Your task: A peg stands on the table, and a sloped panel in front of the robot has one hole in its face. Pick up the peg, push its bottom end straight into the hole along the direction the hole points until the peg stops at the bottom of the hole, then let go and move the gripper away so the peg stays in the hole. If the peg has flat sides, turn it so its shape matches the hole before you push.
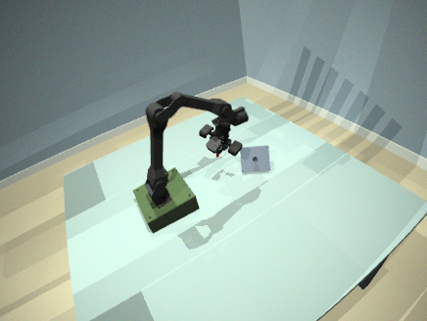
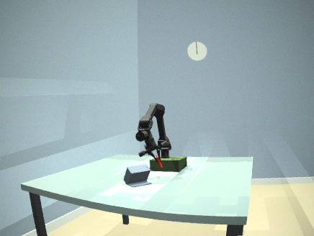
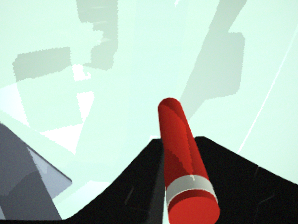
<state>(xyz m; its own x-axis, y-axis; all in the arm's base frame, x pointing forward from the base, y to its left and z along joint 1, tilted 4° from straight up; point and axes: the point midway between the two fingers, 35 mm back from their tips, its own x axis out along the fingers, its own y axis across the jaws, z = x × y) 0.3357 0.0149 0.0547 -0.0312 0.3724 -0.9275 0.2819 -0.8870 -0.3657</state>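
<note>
1. Top view: arm on its green base block reaches out over the table. Gripper hangs above the surface just beside the sloped panel, not touching it. Only a small red tip of the peg shows below the claw. The hole is a dark dot near the middle of the panel face, unobstructed.

2. Exterior view: peg is airborne, tilted, free end pointing down toward the table. It sits between the base block and the panel — near the panel but clearly short of it. Gripper is pinched on the peg's upper part.

3. Wrist view: both dark fingers are pressed against the red peg, which is round with a pale band near the held end. No flat sides visible, so no rotation match looks necessary. A corner of the panel shows at lower left.

4. Handling, my read: looks stiff, light and smooth, so it could slip or pivot in the grip if it meets the hole rim off-axis. The hold is near the top, leaving the bottom end free for insertion — good. Line it up with the hole axis first, then push gently.
</note>
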